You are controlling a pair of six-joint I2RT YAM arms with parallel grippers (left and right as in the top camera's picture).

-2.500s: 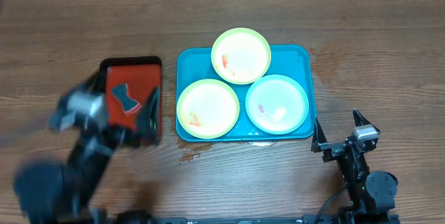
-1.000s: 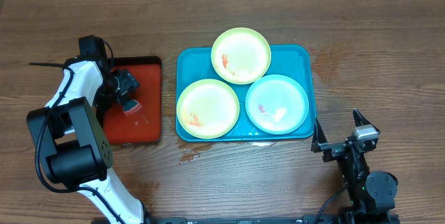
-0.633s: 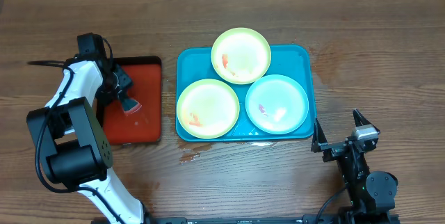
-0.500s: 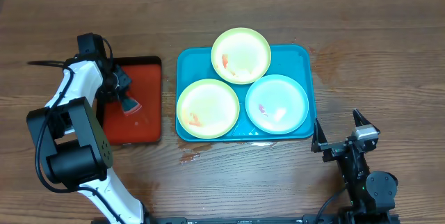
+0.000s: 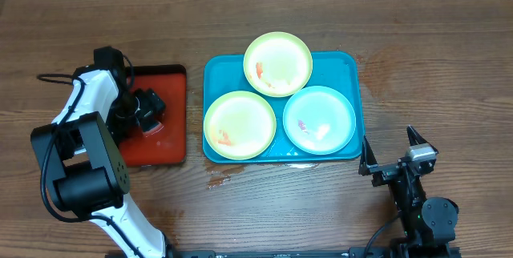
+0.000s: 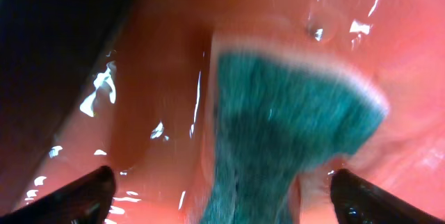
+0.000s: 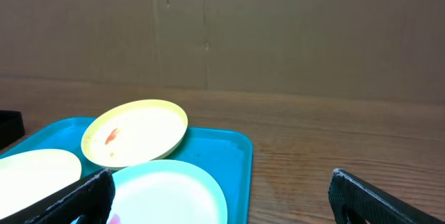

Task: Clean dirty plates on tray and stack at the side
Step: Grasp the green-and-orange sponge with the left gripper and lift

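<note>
Found the left end effector (image 6: 226, 195) with its fingers spread wide apart, clamped on nothing, low over the teal sponge (image 6: 292, 120) lying between them on the wet floor of the red tray (image 5: 170, 142). Judged the step in hand as picking up the sponge, with cleaning not yet begun. Saw all three plates on the turquoise tray (image 5: 215, 72) to the right: the front yellow-green plate (image 5: 240, 125) at its near left, the rear yellow-green plate (image 5: 277, 64) overhanging the far rim, the light blue plate (image 5: 319, 119) at its near right, the yellow-green ones with red-orange smears, the light blue one with a pink smear. Noted the right end effector (image 5: 388, 142) likewise spread and empty, above the desk (image 5: 449, 50) just off the turquoise tray's near right corner. Reckoned the next move called for lowering, closing on the sponge's narrow waist, then lifting and carrying it across to the nearest plate
</note>
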